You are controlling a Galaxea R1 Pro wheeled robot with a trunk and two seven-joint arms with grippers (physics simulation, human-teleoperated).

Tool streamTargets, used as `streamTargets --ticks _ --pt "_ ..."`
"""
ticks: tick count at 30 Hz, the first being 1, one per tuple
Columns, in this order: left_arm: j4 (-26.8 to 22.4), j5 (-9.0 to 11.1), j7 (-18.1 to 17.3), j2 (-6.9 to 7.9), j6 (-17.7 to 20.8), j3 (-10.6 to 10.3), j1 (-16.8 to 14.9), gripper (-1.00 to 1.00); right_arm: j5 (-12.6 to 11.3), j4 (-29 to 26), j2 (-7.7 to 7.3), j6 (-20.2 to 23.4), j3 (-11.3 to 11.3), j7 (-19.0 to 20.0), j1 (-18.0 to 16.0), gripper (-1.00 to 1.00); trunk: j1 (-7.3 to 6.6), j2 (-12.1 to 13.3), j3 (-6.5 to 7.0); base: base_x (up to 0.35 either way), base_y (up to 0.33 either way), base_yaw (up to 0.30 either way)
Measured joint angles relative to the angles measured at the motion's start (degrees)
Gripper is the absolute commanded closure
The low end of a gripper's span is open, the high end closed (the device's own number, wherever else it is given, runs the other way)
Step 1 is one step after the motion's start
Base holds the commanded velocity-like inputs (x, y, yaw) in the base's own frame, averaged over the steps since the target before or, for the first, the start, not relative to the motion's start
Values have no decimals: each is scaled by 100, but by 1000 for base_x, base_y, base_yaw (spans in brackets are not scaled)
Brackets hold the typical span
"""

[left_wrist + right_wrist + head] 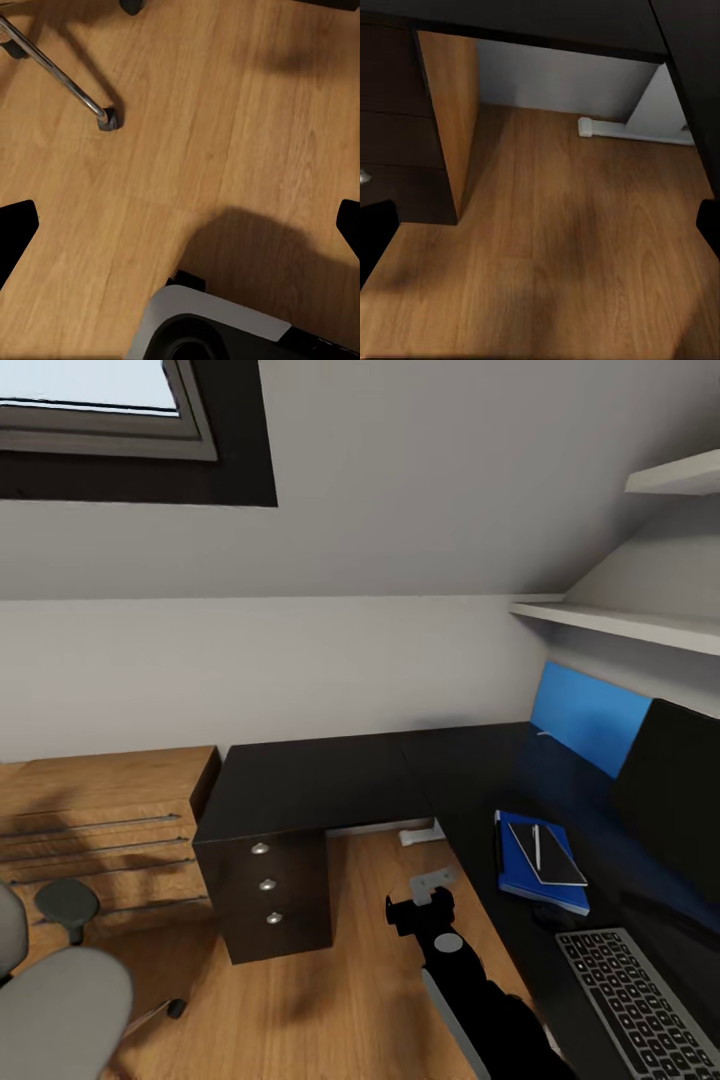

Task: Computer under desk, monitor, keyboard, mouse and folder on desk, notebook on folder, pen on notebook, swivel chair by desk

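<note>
The blue folder [543,867] lies flat on the black desk [320,785], at about four o'clock in the head view. The dark notebook [546,854] sits on top of it, and the thin pen [537,847] lies on top of the notebook. This looks like a neat pile made on purpose, small things on big things, so nothing slides off.

Just below the pile, at five o'clock, is the keyboard [632,1000]. The monitor [668,796] stands at three o'clock, in front of the blue back panel [588,715]. I cannot see a mouse clearly.

The swivel chair [60,990] is far off at eight o'clock, well apart from the desk. I think moving it closer is the job left to do.

The desk has a drawer unit [270,885] with three shut drawers, so I cannot tell what is inside. A light-wood dresser [100,830] at nine o'clock is shut too.

The right gripper [432,884] hangs over the wood floor [330,980] near the middle, holding nothing, fingers spread apart. In the left wrist view the left gripper [180,225] is also spread and empty, over the floor near a chrome chair leg [56,71].
</note>
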Motion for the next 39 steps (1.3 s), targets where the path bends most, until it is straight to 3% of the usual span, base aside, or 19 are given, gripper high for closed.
streamTargets --ticks 6,10,11,14,15,17,19,22,27,32,39 --pt "0 5 -15 -2 -8 -7 0 -100 -11 296 25 -234 99 -4 0 -100 -1 0 0 -19 1 0" --pt "0 6 -18 -3 -4 -8 0 -100 -12 793 59 -611 112 -6 0 -100 -1 0 0 -3 0 0" --pt "-1 16 -14 0 48 -4 0 -100 -13 1669 182 -1202 113 -1 1 -100 -22 38 17 0 0 0" --pt "-13 22 -13 3 227 1 0 -100 -16 2636 306 -1676 108 9 1 -100 -88 159 71 0 0 0" --pt "-325 33 -12 0 716 26 -2 -100 30 3463 575 -3278 113 14 2 -100 -110 198 89 0 0 0" --pt "-409 43 -12 -4 794 34 0 -100 11 5135 617 -3945 91 3 4 -100 -154 279 124 0 0 0" --pt "-471 51 -12 -15 870 37 0 -100 22 5572 654 -4477 99 -1 1 -100 -198 359 161 0 0 0" --pt "-521 46 -8 -76 937 26 0 -100 15 5980 671 -4826 78 -2 0 -100 -264 480 215 0 0 17" --pt "-730 43 12 -205 1229 -1 -1 -100 -7 6327 639 -5016 52 70 -1 -100 -374 681 322 0 0 75" --pt "-1495 42 13 -259 2161 -14 -1 -100 -12 6532 604 -5165 39 467 -1 -100 -484 881 449 0 0 75" --pt "-1840 43 9 -283 2334 -11 0 -100 -10 6557 580 -5185 32 541 -1 -100 -637 1162 635 0 0 34"
